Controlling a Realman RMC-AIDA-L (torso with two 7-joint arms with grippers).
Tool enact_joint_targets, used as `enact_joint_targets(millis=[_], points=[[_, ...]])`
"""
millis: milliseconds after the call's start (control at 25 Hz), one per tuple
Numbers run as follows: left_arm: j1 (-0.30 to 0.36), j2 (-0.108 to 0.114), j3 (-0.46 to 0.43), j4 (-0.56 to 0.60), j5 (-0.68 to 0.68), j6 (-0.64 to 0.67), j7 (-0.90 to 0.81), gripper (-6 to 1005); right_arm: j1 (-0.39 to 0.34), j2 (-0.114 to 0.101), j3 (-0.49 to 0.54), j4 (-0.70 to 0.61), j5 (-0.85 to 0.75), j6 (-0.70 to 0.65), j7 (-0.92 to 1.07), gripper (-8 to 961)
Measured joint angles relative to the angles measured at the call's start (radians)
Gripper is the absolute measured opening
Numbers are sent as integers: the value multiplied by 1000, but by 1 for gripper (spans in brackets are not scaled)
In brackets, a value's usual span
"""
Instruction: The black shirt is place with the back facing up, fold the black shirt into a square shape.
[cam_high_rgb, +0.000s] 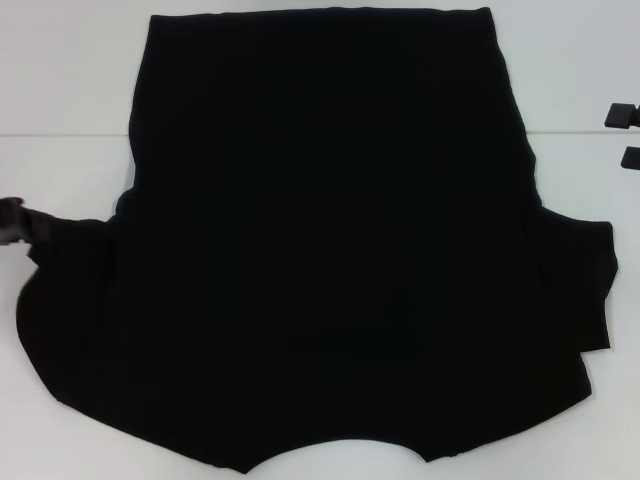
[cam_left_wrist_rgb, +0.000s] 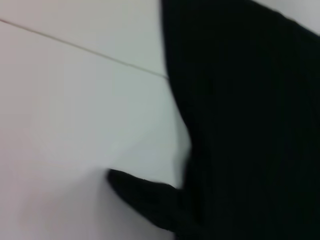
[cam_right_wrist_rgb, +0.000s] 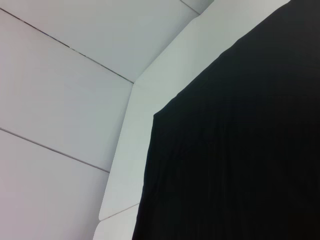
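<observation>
Left claw sits at the shirt's left sleeve edge, its grip unclear. Right claw hovers open beside the black shirt, spread flat on the white bench.

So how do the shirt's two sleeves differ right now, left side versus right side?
On the black shirt, the left sleeve is drawn outward to a point at the left gripper, which is at its tip; the right sleeve lies flat with a squared end, untouched, with the right gripper farther back, well above the white table. Both are plain black.
</observation>
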Motion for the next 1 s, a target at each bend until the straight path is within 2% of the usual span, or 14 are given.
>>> enact_joint_targets(millis=[160, 240, 360, 480, 760, 1000], points=[[-17, -12, 117, 17, -2, 7, 14, 115, 0, 0, 0, 1, 0, 0, 0, 896], [-21, -37, 177, 68, -6, 8, 57, 121, 0, 0, 0, 1, 0, 0, 0, 895], [-13, -94, 270, 188, -4, 8, 133, 130, 0, 0, 0, 1, 0, 4, 0, 894], [-3, -134, 365, 273, -2, 9, 190, 139, 0, 0, 0, 1, 0, 5, 0, 895], [5, -170, 462, 280, 8, -15, 280, 159, -3, 0, 0, 2, -1, 8, -3, 894], [6, -172, 470, 256, 21, -22, 269, 177, -10, 0, 0, 2, -2, 11, -2, 888]])
